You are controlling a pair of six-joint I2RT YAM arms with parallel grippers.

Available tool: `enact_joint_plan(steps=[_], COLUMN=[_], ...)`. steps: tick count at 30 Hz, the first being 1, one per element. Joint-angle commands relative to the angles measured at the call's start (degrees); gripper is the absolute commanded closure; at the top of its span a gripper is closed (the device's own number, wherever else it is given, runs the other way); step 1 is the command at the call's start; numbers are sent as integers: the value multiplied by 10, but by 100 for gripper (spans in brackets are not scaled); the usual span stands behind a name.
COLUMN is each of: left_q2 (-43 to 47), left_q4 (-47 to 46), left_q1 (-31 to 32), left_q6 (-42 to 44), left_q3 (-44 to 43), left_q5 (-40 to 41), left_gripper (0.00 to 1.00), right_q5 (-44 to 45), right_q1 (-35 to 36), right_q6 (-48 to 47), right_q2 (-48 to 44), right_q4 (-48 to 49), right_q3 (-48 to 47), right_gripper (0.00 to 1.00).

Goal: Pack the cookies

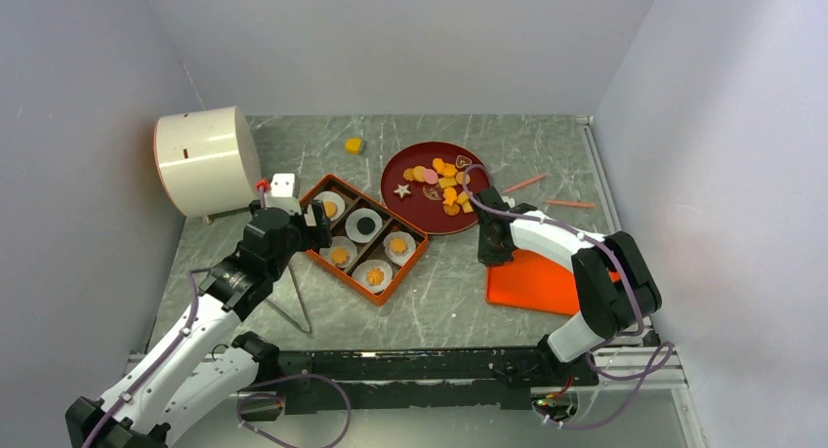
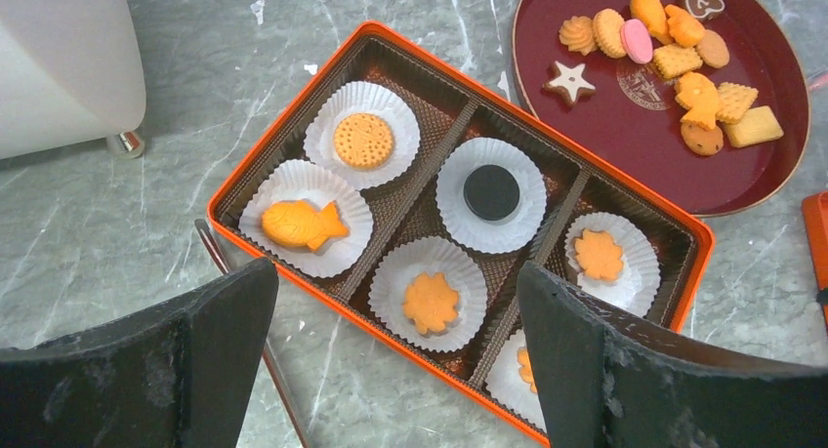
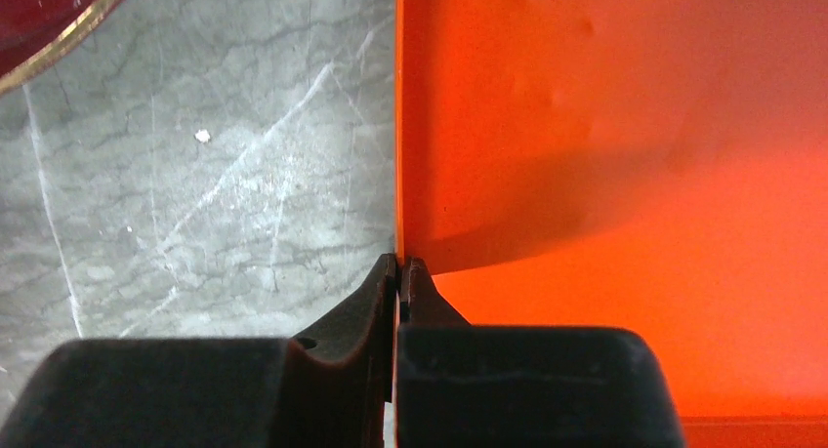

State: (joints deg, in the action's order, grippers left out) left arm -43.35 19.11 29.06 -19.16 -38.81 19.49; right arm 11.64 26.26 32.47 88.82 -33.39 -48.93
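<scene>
Left gripper [image 2: 395, 282]: wide open, empty, above orange box [image 2: 283, 122] of cookies [image 2: 363, 140] in paper cups [image 2: 293, 180]. Right gripper [image 3: 398, 267]: pinched shut on edge of orange lid [image 3: 605, 175], near red plate [image 2: 586, 155].

L tool [image 2: 395, 277] wide, R tool [image 3: 400, 269] closed

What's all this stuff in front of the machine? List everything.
Box: one, orange, table centre.
Paper cups: six, white, inside box.
Plate: one, dark red, behind box, right.
Cookies: six in cups, mostly orange, one black; roughly a dozen on plate.
Block: one, yellow, loose, back.
Lid: one, orange, front right.
Drum: one, white, back left.
Sticks: two, pinkish, right of plate.
Left claw: black, open, above box.
Right claw: black, shut on lid's edge.
</scene>
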Motion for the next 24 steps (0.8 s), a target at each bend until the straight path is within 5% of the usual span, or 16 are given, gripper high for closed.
enact_joint_plan(steps=[1, 11, 16, 24], left_q2=[23, 42, 34, -58], left_q4=[-28, -36, -54, -92], left_q1=[-2, -3, -2, 14], left_q6=[8, 4, -2, -58], left_q3=[5, 7, 2, -31], left_q5=[-11, -55, -141, -231], left_gripper=[4, 4, 8, 13], right_q5=[11, -28, -46, -86], right_q1=[12, 16, 16, 16], right_q6=[6, 19, 28, 12], right_q2=[-21, -117, -165, -216], right_q4=[-44, -23, -7, 33], right_q3=[-30, -51, -72, -130], right_gripper=[100, 100, 100, 100])
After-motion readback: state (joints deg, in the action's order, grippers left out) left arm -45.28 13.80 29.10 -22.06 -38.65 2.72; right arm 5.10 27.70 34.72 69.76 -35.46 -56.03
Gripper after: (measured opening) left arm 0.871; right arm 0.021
